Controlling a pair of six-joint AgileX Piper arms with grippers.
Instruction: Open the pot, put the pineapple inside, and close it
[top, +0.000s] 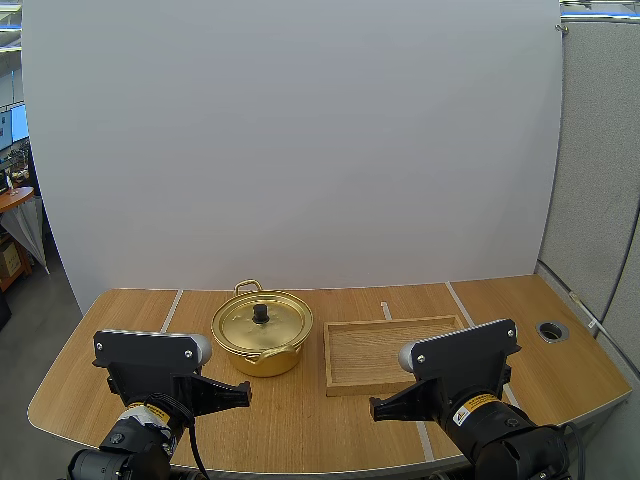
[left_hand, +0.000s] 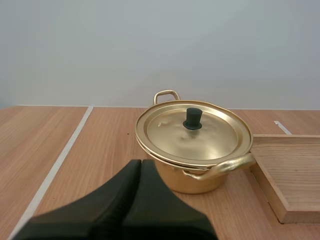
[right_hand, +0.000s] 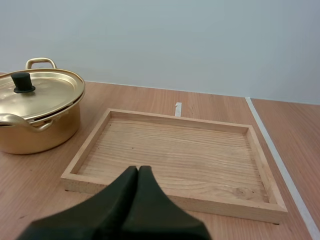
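Round golden metal pot (top: 265, 360), its lid (left_hand: 200, 135) seated, stands on the wooden bench (top: 110, 350) left of centre, just beyond the left pincer (left_hand: 141, 163) and not touching it. Shallow rectangular wooden tray (right_hand: 200, 202) lies beside the pot, facing the right pincer (right_hand: 138, 169). Both pincers fully closed — holding nothing.

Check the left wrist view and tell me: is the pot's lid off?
No, the lid sits closed on the pot, its black knob upright at the centre.
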